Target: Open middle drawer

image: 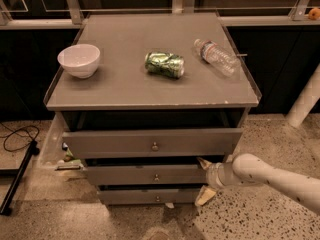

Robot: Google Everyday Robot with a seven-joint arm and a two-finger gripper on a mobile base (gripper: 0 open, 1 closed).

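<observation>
Three grey fronts stack under the tabletop (150, 91). The middle drawer (130, 175), second one down from it, carries a small round knob (156, 177) at its centre. Below the tabletop's front right corner, the pincer (200, 181) sits at that drawer's right end. Its fingers (204, 163) are spread apart, one above the front's edge and one below, gripping nothing that shows. The drawer looks barely out, so the pull seems not yet made. To do it well, take a firm hold on the front's end or hook behind it. Then draw straight out from under the tabletop, level and slow, since pulling from one end rather than the knob may skew the drawer on its runners.
</observation>
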